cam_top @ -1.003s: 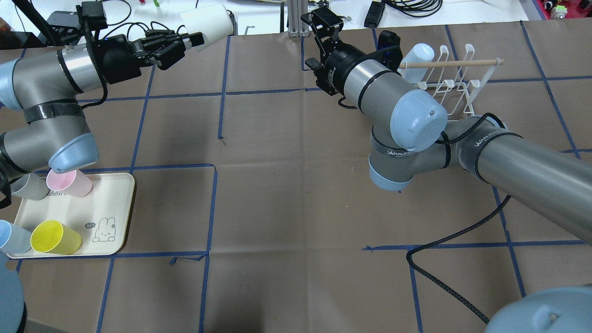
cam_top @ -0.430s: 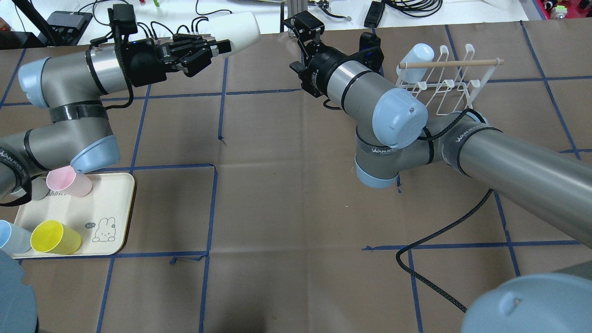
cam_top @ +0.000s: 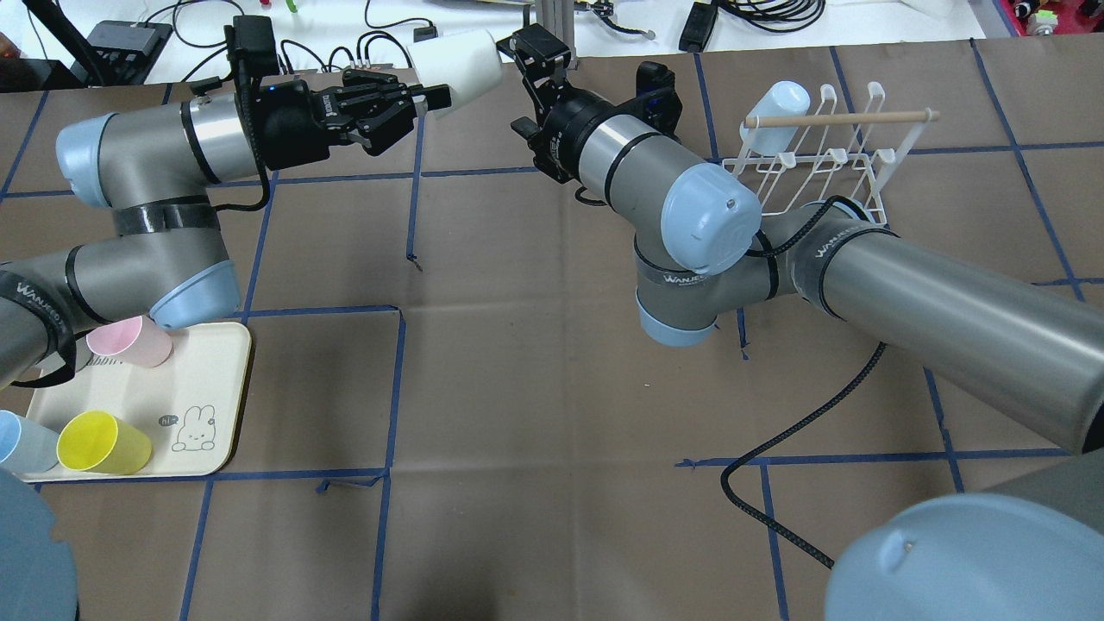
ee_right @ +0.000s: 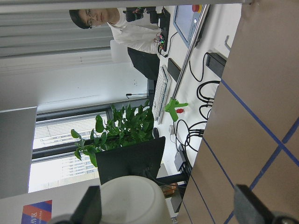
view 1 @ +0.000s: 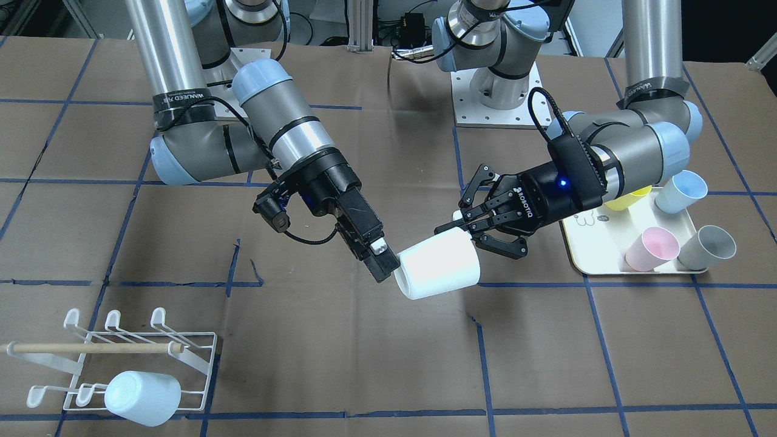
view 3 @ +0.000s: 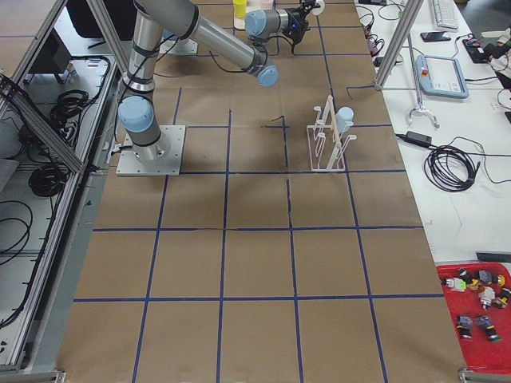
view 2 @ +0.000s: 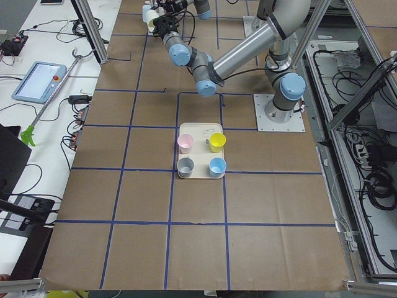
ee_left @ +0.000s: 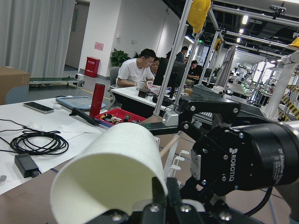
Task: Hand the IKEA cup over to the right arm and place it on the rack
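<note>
The white IKEA cup [view 1: 438,267] lies on its side in mid-air over the table's far middle, also seen as the cup [cam_top: 455,62]. My left gripper [view 1: 459,228] [cam_top: 427,93] is shut on its rim end; in the left wrist view the cup [ee_left: 112,170] fills the lower left. The cup's base points at my right gripper [view 1: 387,267] [cam_top: 533,53], which is open, one finger right beside the base. In the right wrist view the cup [ee_right: 135,198] sits near one finger of the right gripper [ee_right: 170,207]. The white wire rack [view 1: 182,355] [cam_top: 867,172] carries a wooden dowel.
A pale blue cup [view 1: 142,397] [cam_top: 778,102] hangs on the rack. A cream tray [cam_top: 203,379] [view 1: 598,252] holds pink, yellow, blue and grey cups by the left arm's base. A black cable [cam_top: 802,423] trails on the brown table cover. People sit at desks beyond the table.
The left gripper has carried the white cup to the right along the far edge. The right gripper has swung left to meet it, and its open fingers now reach the cup's base.
</note>
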Motion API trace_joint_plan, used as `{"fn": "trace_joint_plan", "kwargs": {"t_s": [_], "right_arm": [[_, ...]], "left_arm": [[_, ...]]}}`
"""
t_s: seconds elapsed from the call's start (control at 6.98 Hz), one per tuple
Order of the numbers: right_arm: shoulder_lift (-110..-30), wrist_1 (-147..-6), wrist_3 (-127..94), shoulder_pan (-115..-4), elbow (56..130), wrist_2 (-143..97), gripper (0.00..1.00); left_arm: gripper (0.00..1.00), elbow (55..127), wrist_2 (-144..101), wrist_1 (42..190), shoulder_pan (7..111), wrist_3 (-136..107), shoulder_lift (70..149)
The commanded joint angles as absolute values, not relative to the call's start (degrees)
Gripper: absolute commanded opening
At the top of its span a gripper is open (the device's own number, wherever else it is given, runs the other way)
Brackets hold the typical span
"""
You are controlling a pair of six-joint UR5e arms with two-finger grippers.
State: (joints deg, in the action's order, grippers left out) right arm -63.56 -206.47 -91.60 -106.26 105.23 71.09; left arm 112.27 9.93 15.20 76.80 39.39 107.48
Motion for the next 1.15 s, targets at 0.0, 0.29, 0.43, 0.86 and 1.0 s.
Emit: {"fn": "trace_joint_plan", "kwargs": {"t_s": [0.0, 0.29, 0.43, 0.86, 1.0], "right_arm": [[-63.63, -204.63, -91.67, -106.44, 103.63, 71.10, 0.99], [-63.98, -203.74, -91.67, -106.44, 103.10, 71.02, 0.99], [-64.16, -203.64, -91.58, -106.35, 103.10, 70.93, 0.99], [-65.04, -203.64, -91.58, -105.73, 103.10, 70.93, 0.99], [-65.04, -203.73, -91.67, -105.99, 103.10, 70.93, 0.99]], "left_arm": [[0.04, 113.11, 9.93, 15.12, 76.82, 38.85, 106.35], [0.04, 113.03, 9.93, 15.12, 75.94, 38.32, 106.17], [0.04, 112.94, 9.84, 15.12, 74.63, 38.23, 106.08], [0.06, 112.68, 9.84, 15.20, 72.42, 38.23, 106.78], [0.06, 112.94, 10.28, 15.12, 73.81, 38.23, 106.79]]}}
